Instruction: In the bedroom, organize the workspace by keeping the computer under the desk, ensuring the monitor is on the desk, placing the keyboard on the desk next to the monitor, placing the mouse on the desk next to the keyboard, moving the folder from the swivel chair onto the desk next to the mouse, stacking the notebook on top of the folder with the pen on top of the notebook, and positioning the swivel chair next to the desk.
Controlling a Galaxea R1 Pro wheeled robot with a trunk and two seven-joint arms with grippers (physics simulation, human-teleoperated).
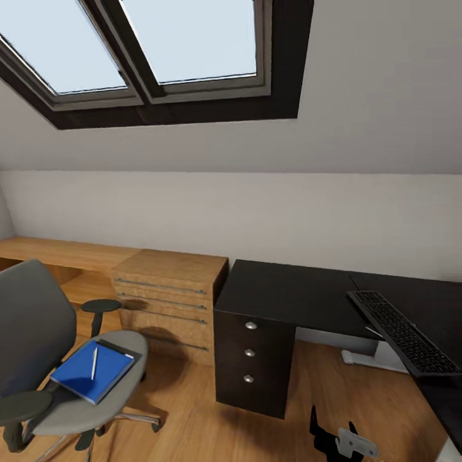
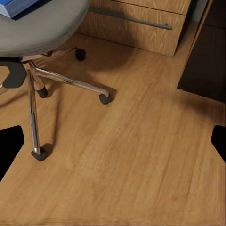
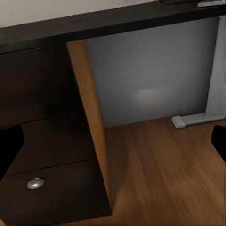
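Blue folder point(image 1: 92, 372) lies on swivel chair point(image 1: 38, 346) seat w/ pen point(image 1: 94, 363) on top, well apart from black desk point(image 1: 289, 295). Both arms' jaws wide, empty. Approach chair w/ left gripper point(image 2: 113, 141), grasp folder level so pen doesn't roll off.

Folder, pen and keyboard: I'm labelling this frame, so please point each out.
Folder point(image 1: 80, 378): head view, bare blue cover left of the pen.
Pen point(image 1: 94, 363): head view, mid-shaft.
Keyboard point(image 1: 403, 332): head view, middle of the key field.
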